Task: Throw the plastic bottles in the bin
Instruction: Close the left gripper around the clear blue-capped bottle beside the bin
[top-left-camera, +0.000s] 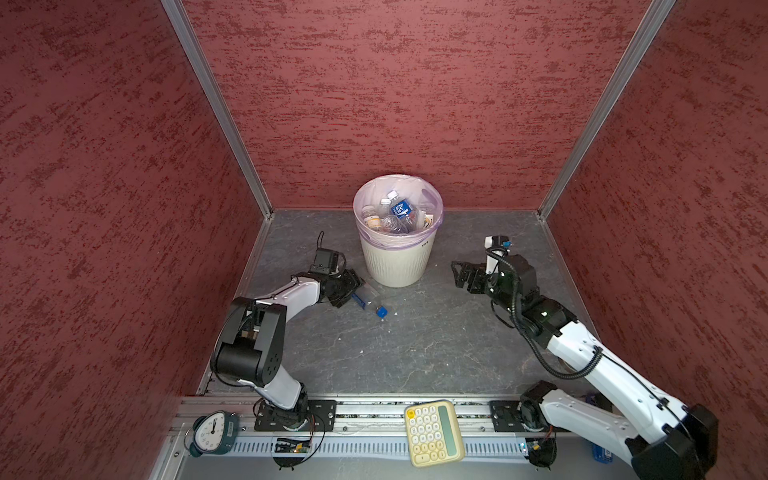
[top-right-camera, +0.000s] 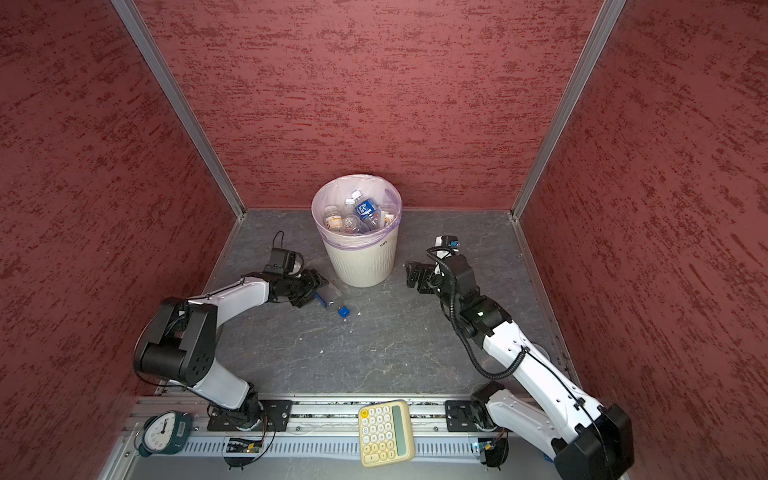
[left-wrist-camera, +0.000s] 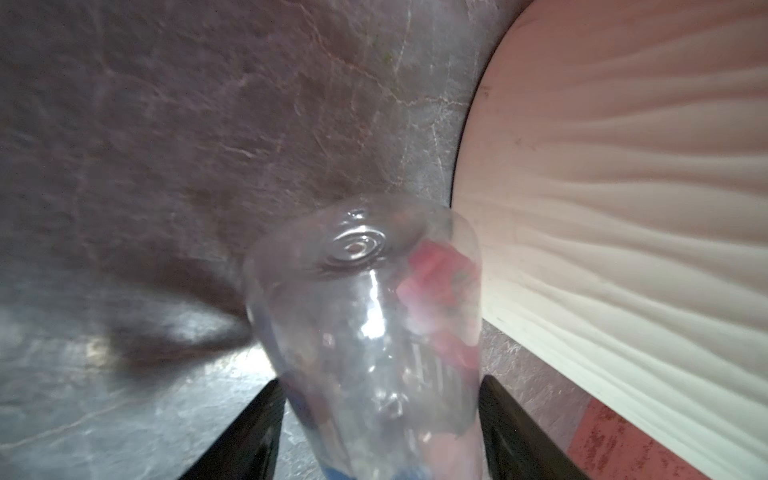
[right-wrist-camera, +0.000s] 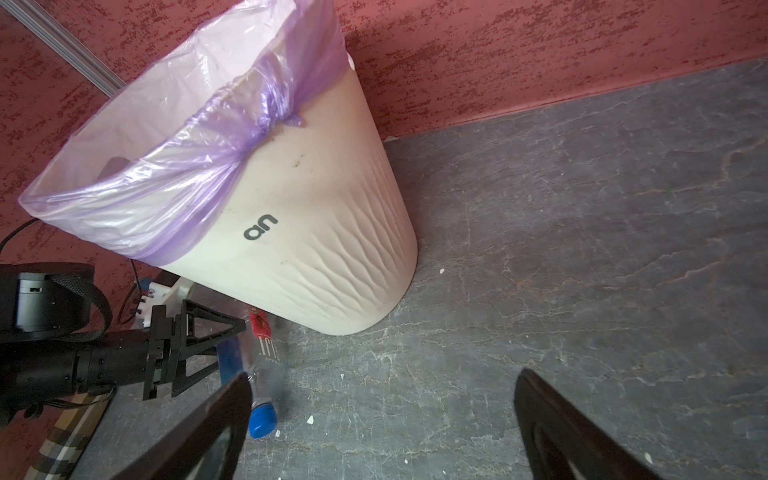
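bin (top-left-camera: 395, 266): rear centre of worktop (top-left-camera: 415, 353), several plastic bottles (top-left-camera: 401, 210) inside.
blue-capped bottle (top-left-camera: 370, 302): lying just beside the bin's base.
left gripper (top-left-camera: 352, 294): jaws flank that bottle; cannot tell if pinching.
right gripper (top-left-camera: 455, 274): jaws spread, empty.
front rail (top-left-camera: 374, 409): calculator (top-left-camera: 434, 432), clock (top-left-camera: 212, 432).

Grey surface (top-left-camera: 415, 353), bin (top-left-camera: 397, 262) standing, bottle (top-left-camera: 366, 298) lying

One clear bottle (top-left-camera: 369, 298), blue cap (top-left-camera: 381, 311), red-and-blue label: lying on its side on the floor, just near-left of the bin (top-left-camera: 395, 266), cap end pointing near-right. Bin cream, ribbed, upright, lilac-lined, by the far wall. Inside, several more bottles (top-left-camera: 395, 214), jumbled, white caps, blue and yellow labels.
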